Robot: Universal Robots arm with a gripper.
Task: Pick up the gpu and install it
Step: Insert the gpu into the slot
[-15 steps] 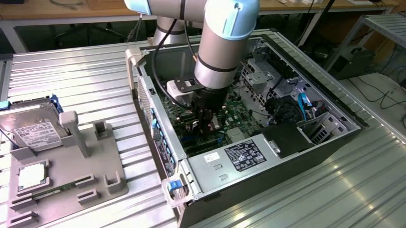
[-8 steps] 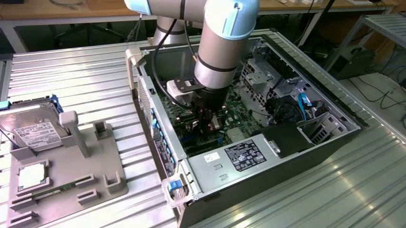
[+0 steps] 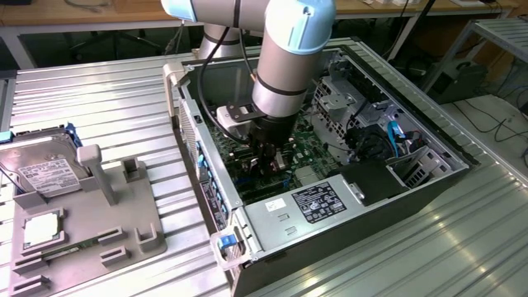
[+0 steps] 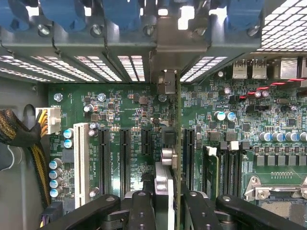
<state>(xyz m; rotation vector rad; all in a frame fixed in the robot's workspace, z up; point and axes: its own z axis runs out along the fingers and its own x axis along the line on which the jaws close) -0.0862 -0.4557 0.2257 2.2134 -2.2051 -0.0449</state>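
Ribbed silvery metal forms the table [image 3: 99, 105], on which an open computer case [image 3: 429, 139] is laid on its side. Inside the case a green motherboard [image 4: 120, 110] is seen, with black expansion slots [image 4: 103, 155] in a row and one white slot [image 4: 80, 158] beside them. At the near end of the case a grey power supply [image 3: 297, 207] with a dark label is mounted. On the exterior view's left, a grey parts tray [image 3: 99, 216] is set on the table; a silver hard drive [image 3: 46, 170] with a white label and a small square CPU chip [image 3: 41, 230] are held in it. The arm [image 3: 289, 62], clad in silver with pale blue joints, is lowered into the case over the motherboard. The gpu [image 4: 178, 143] is held edge-on and upright between the black fingers [image 4: 141, 211] of the gripper [image 4: 165, 201], whose jaws are pinched on the card from both sides. The card's lower edge is placed just above or at a black slot; whether it is seated cannot be told. Its metal bracket [image 4: 165, 62] is aligned with the case's rear slot openings.
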